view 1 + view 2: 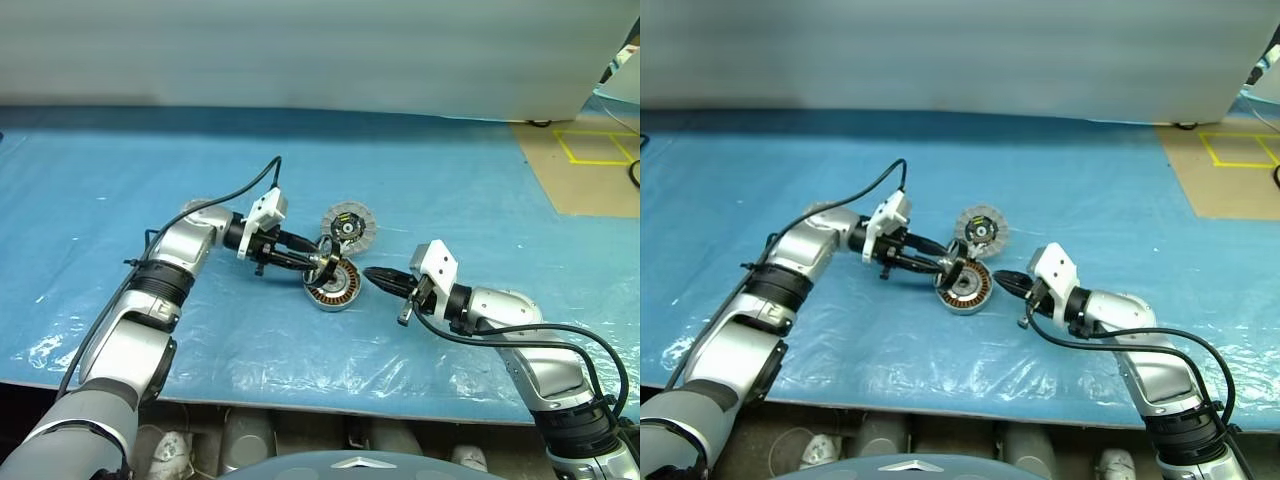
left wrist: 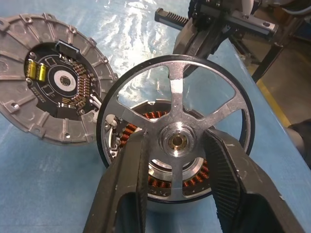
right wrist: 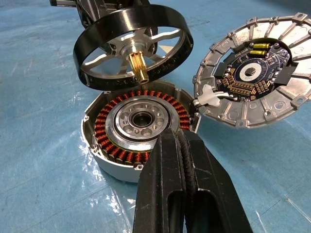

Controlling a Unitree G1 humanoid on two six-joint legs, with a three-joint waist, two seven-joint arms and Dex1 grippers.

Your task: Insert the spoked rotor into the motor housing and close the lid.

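Left gripper (image 2: 176, 160) — spoked rotor (image 2: 177, 131) above motor housing (image 3: 138, 128)

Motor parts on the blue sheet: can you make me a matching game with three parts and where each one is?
Parts:
1. rotor
2. housing
3. lid

Places:
A. lying on the sheet, windings facing up
B. propped against the housing, circuit side showing
C. held tilted above the housing by the left tool

Pairs: 1-C, 2-A, 3-B
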